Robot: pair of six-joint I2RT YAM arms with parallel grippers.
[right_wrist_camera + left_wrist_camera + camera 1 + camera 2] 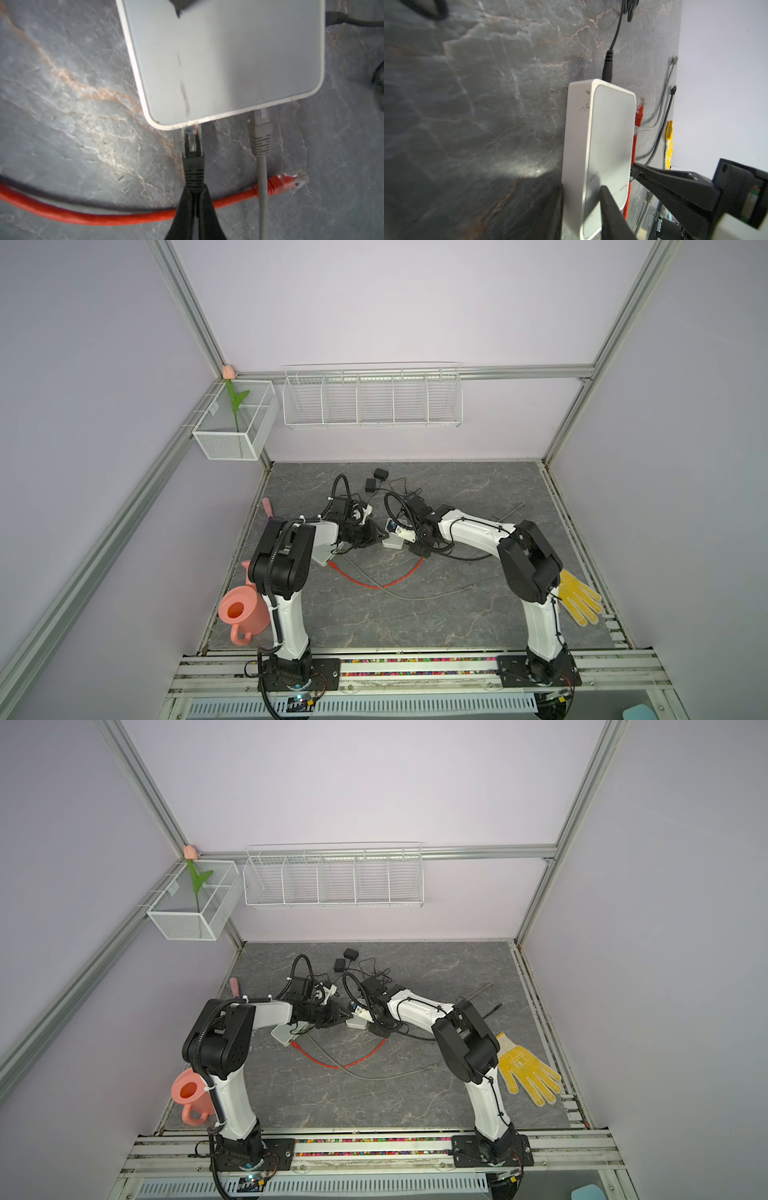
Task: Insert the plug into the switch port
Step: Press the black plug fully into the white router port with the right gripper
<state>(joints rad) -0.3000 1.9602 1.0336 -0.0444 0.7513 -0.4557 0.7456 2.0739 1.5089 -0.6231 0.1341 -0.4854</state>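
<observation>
clenching the jaws of the right gripper point(195, 190) on the ribbed boot of the black plug point(192, 145). holding the plug's clear tip right at the port edge of the white switch point(224, 62), at the end port, with most of the clear body showing outside; not being able to tell the depth of entry.

grasping the switch's end nearest the left arm with the jaws of the left gripper point(582, 187), laying one finger point(610, 209) on the flat top face and the other against the underside. holding the switch point(392, 545) near the middle of the marble table point(457, 622), between the two arms, in both top views.

sharing the port edge with a grey plug point(260, 133), seated further along. lying loose on the table just beside the grey one, a red plug point(280, 184), with its red cable point(104, 216) passing under the right gripper's fingers and crossing the grey cable point(262, 207). taking in a black power lead point(608, 66) at the switch's end away from the left gripper.

showing, left of the switch and partly under the left forearm, a second white box point(323, 559); at the table's near right edge, a yellow glove point(579, 601); at its near left edge, a pink jug point(243, 616).
</observation>
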